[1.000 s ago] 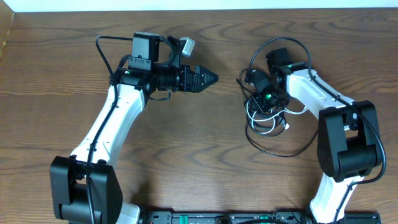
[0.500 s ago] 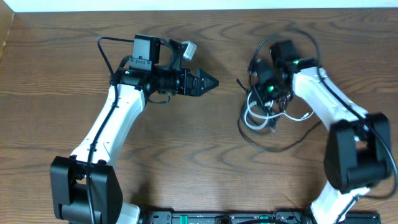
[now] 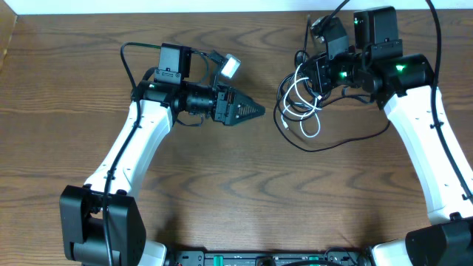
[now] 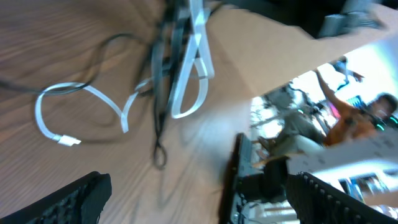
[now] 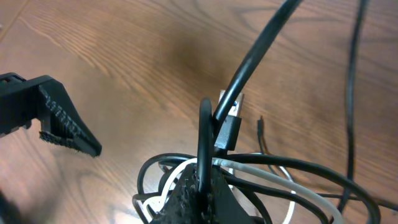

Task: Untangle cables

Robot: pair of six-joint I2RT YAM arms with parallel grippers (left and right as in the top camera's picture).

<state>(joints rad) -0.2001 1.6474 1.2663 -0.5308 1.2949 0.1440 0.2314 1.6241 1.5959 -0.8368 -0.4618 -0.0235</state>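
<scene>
1. Cables [image 3: 299, 103], one tangled bundle, are clamped in the closed right gripper [image 3: 319, 72] and trail away from its tips.
2. Left gripper [image 3: 256, 111], fingers apart and empty, points straight at them, near.

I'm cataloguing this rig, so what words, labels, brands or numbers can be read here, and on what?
No text can be read in any view.
Black box on the left arm: pale marks, too small to read.
Cables: no print visible.
Background in the left wrist view: too blurred to read.
</scene>
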